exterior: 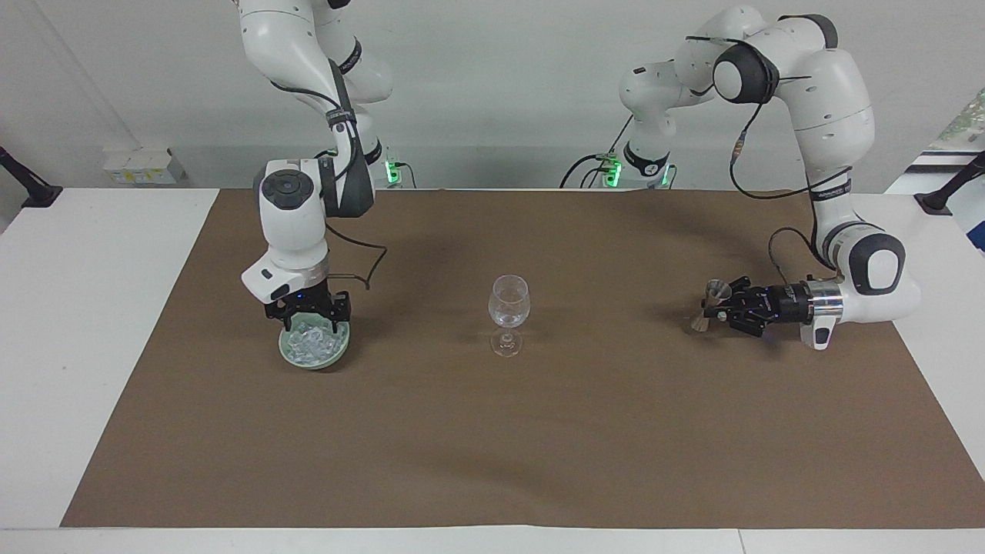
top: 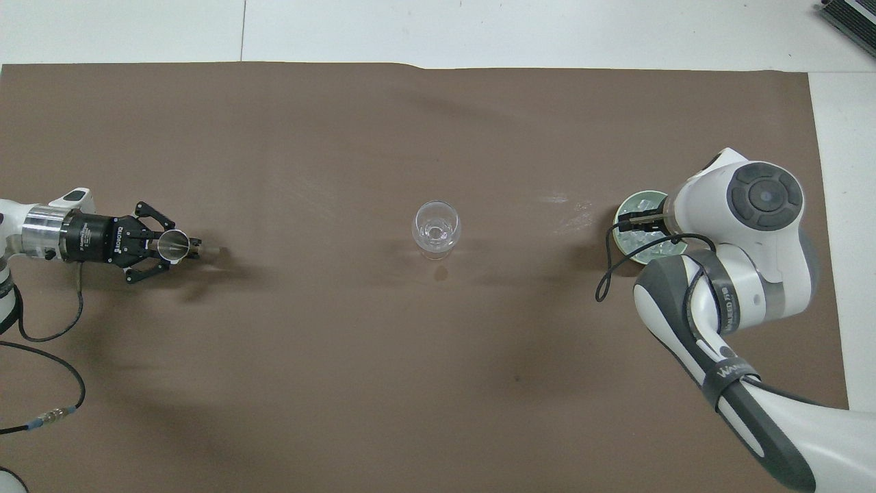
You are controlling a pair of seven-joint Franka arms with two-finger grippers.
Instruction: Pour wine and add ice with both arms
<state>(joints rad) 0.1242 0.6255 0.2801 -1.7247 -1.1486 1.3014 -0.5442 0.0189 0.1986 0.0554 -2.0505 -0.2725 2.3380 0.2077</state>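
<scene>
A clear wine glass (exterior: 509,308) stands upright at the middle of the brown mat; it also shows in the overhead view (top: 436,229). A pale green bowl (exterior: 288,352) holds the ice (exterior: 312,341), several glassy chunks, toward the right arm's end. My right gripper (exterior: 308,323) points down with its fingers spread, tips at the bowl's rim over the ice. In the overhead view the wrist hides part of the bowl (top: 642,196). My left gripper (exterior: 714,305) lies level, low over the mat, shut on a small metal jigger (exterior: 717,290), seen from above (top: 171,243).
The brown mat (exterior: 539,431) covers most of the white table. A cable (top: 41,329) trails from the left wrist over the mat near the robots. A small dark spot (top: 441,274) lies beside the glass.
</scene>
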